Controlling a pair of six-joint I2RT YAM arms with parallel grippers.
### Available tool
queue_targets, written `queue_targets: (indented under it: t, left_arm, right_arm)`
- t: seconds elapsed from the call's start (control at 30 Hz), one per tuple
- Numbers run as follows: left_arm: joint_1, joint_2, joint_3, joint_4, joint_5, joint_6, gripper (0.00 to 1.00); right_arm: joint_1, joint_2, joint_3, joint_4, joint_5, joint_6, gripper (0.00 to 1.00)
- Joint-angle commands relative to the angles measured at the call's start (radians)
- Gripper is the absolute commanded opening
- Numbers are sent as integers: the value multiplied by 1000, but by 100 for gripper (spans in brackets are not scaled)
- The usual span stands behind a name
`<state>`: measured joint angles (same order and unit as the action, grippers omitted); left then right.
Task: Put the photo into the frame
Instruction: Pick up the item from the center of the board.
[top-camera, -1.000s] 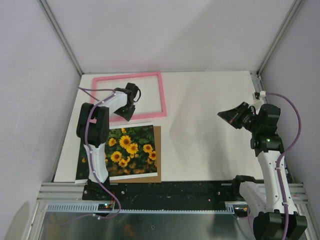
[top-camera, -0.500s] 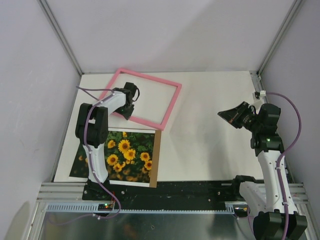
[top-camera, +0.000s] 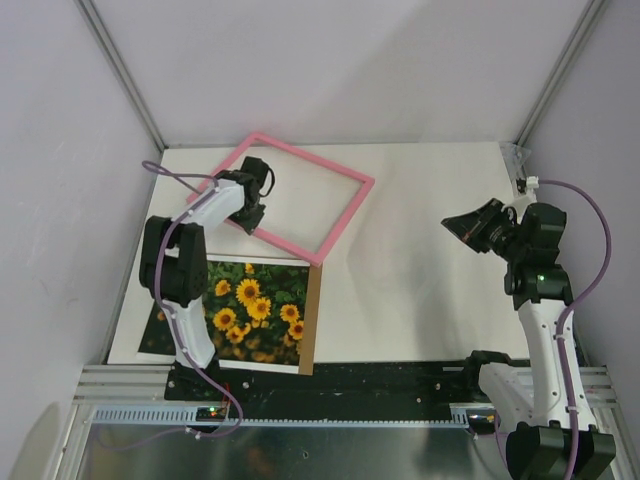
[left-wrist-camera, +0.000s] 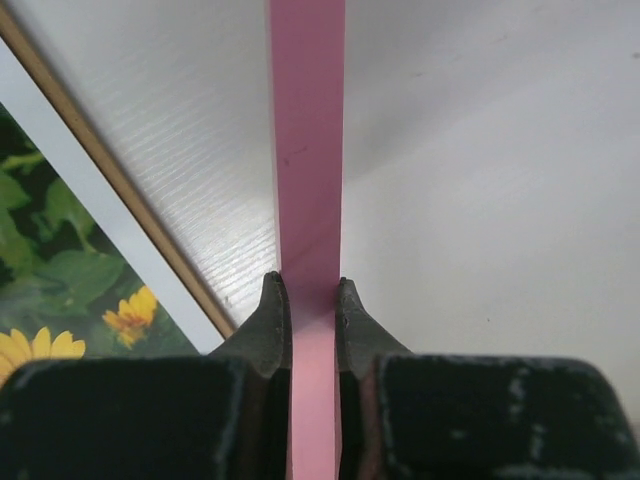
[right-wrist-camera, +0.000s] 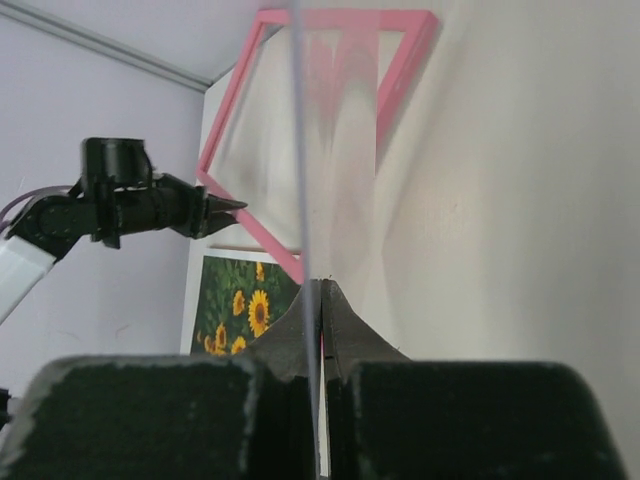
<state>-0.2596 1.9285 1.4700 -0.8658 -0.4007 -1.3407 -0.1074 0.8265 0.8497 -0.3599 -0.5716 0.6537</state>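
The pink frame (top-camera: 352, 212) is turned askew over the back left of the table, one side raised. My left gripper (top-camera: 252, 222) is shut on its near-left bar; in the left wrist view the pink bar (left-wrist-camera: 307, 150) runs between the closed fingertips (left-wrist-camera: 272, 300). The sunflower photo (top-camera: 250, 310) lies face up on the brown backing board (top-camera: 313, 320) at the front left, just in front of the frame. My right gripper (top-camera: 458, 225) is at the right, shut on a clear pane (right-wrist-camera: 297, 150) seen edge-on. The frame (right-wrist-camera: 400, 70) and photo (right-wrist-camera: 240, 310) show beyond it.
The white table surface (top-camera: 420, 300) is bounded by grey walls with metal corner posts at the back. The table's left edge runs close beside the photo. A black rail (top-camera: 380, 375) runs along the front by the arm bases.
My left gripper has lifted the frame off its flat spot at the back left and swung it clockwise. The photo and board shifted slightly. My right gripper moved a little right.
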Motion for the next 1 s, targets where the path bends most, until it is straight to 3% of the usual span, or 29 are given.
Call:
queue_targets:
  t: [0.0,0.4,0.73,0.97]
  left_arm:
    - [-4,-144,23,60,-15,71,0]
    - [-3,-215,-25,132,31,499,0]
    - [-2,-191,-1,186,215,894,0]
    - [-6,-136,-28,263,460,1038,0]
  right_arm:
    - [-6,3,77,-29,61,-37,0]
    - [-6,-35,248,-296,274,-144,0]
    - [-6,-46,358,-416,427,-208,0]
    - [-6,-16,367,-404,426,-205,0]
